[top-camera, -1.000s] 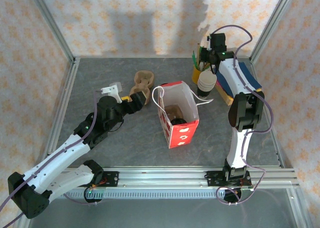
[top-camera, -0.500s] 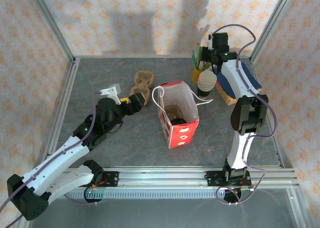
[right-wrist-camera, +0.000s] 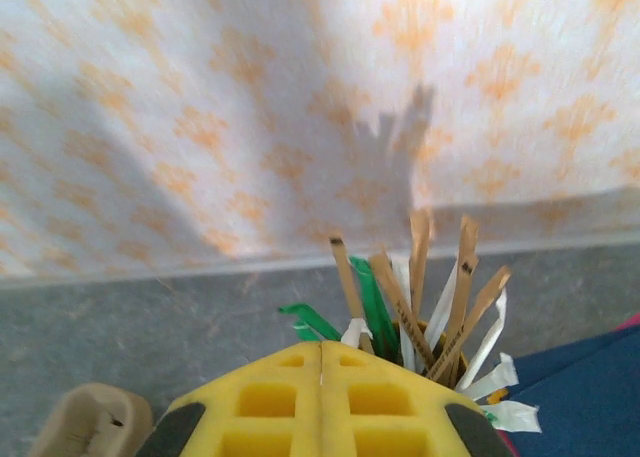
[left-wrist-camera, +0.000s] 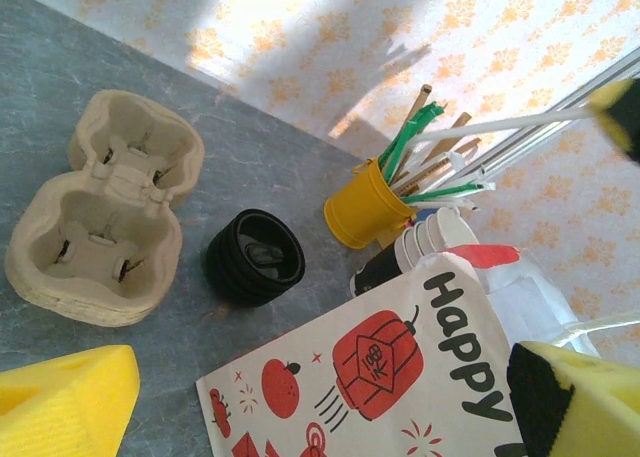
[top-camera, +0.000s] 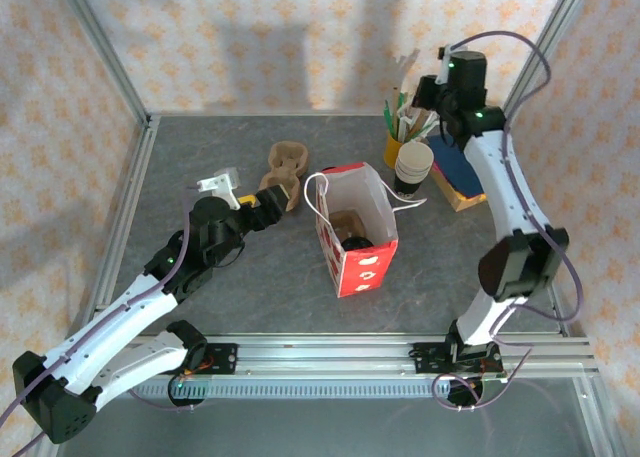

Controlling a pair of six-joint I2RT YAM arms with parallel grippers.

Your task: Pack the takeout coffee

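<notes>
The takeout coffee shows as a round black lid deep inside the red-and-white paper bag; the bag hides its side. My left gripper is open just left of the bag, beside the cardboard cup carrier. In the left wrist view its yellow pads stand wide apart over the bag's printed side. My right gripper hangs high over the yellow cup of stirrers. Its jaws are pressed together, and a thin white straw sticks out from them.
A stack of lidless cups stands right of the bag, and a stack of black lids sits behind it. A blue block on a wooden tray lies at the back right. Metal frame posts and papered walls enclose the table.
The right arm has lifted up out of the stirrer cup, its jaws closing fully. The left arm has barely moved.
</notes>
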